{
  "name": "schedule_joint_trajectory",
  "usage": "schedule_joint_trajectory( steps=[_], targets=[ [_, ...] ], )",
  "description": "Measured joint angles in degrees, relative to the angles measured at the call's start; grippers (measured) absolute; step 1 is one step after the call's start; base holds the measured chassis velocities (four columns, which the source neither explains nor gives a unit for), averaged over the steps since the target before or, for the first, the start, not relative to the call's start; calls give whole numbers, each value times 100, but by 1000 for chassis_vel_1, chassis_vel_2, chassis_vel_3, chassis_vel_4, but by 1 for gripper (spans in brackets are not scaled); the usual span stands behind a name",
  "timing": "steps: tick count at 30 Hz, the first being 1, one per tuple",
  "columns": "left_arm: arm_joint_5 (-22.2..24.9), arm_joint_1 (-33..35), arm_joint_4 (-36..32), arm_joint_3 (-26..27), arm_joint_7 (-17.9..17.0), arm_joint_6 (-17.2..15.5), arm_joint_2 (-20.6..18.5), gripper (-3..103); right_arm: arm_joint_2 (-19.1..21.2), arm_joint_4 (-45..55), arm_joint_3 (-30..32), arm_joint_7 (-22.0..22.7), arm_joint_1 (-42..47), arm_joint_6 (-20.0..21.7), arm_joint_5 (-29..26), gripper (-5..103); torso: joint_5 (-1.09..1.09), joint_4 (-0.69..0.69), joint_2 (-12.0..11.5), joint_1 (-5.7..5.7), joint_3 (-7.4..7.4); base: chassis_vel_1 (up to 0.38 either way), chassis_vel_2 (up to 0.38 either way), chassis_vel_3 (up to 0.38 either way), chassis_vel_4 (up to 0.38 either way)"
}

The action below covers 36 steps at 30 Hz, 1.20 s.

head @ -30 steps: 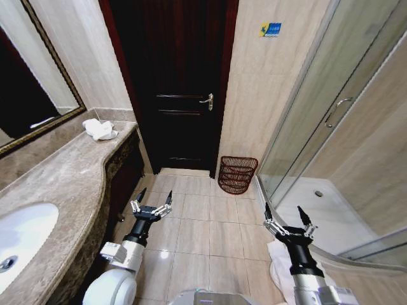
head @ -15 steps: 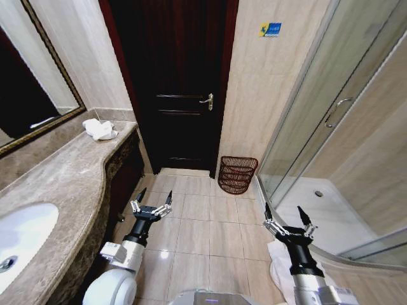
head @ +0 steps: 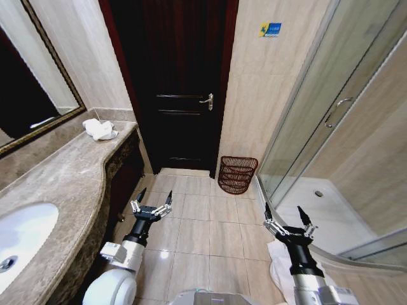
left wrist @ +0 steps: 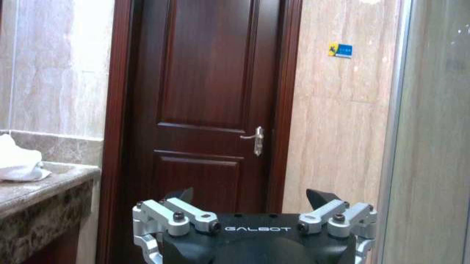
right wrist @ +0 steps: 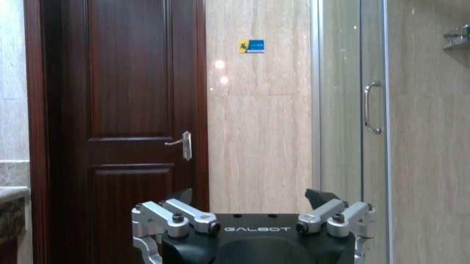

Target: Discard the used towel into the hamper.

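Left end effector (head: 151, 206) and right end effector (head: 287, 222) spread open, empty, well above the floor, hamper (head: 237, 174) ahead between them by the door (head: 175, 82), towel (head: 100, 129) on counter (head: 70, 178) beyond the left one.

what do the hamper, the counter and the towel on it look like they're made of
The hamper looks like dark reddish-brown wicker: openwork weave you can see through, with a thicker rim. The counter appears to be polished stone, probably marble, mottled brown-grey with a faint sheen. The towel seems soft white cloth, judging by its crumpled folds. Both the left gripper and right gripper hang open over the floor.
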<state>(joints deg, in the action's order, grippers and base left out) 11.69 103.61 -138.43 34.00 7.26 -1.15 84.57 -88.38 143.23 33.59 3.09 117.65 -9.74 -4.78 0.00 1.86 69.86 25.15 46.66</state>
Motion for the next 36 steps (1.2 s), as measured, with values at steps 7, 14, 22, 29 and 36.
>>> schedule_joint_trajectory(
  steps=[7, 14, 22, 29, 36],
  targets=[
    [52, -322, -54, 187, -184, -163, 12, 100, 102, -35, 213, -92, -408, 158, -151, 100, 0, 1, 0, 0, 0, 0, 0, 0, 0],
    [7, -1349, -222, 669, -534, -459, 85, 100, 384, -158, 801, -395, -1520, 619, -600, 100, -1, 0, 0, 1, 1, 0, 0, 0, 0],
    [-156, -1139, -314, 507, -336, -294, 432, 100, 706, -296, 1471, -741, -2792, 1149, -1110, 100, 2, -1, 0, 1, 0, 0, 0, 0, 0],
    [-110, -513, -252, 600, -698, -260, 485, 100, 663, -456, 1524, -868, -3139, 1568, -1100, 100, -2, 2, 0, -2, -1, 0, 0, 0, 0],
    [164, -945, 448, 428, -915, -289, 371, 98, 580, -400, 1390, -708, -2827, 1817, -1017, 100, 1, 0, 0, 0, 0, 0, 0, 0, 0]
  ],
)
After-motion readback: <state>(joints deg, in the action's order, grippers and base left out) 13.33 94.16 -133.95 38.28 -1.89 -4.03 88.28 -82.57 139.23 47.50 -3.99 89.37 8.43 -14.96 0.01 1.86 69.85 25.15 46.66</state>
